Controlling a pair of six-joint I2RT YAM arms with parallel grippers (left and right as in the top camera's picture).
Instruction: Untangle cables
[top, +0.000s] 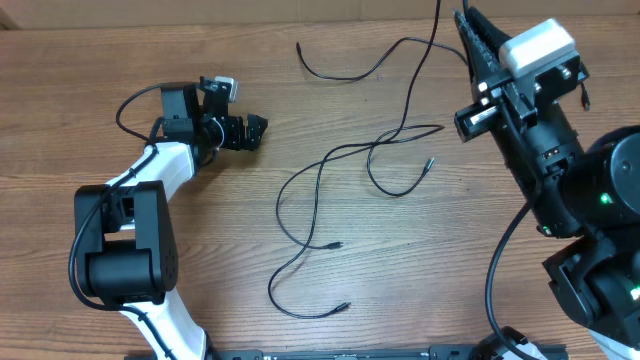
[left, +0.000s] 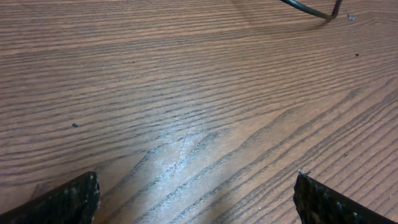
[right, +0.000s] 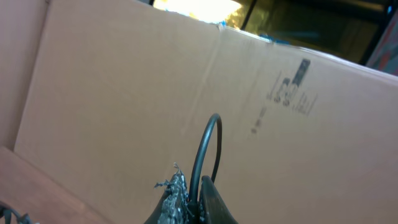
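Several thin black cables lie in loose crossing loops on the wooden table, with plug tips near the middle and the front. One more cable curves along the back. My right gripper is lifted high at the back right and shut on a black cable loop. In the overhead view the right gripper has a cable strand rising beside it out of the frame. My left gripper hovers low at the left, open, with nothing but bare wood between its fingers. A cable end shows far ahead of it.
A brown cardboard wall stands behind the table's far edge. The left arm's base takes up the front left, and the right arm's body the right side.
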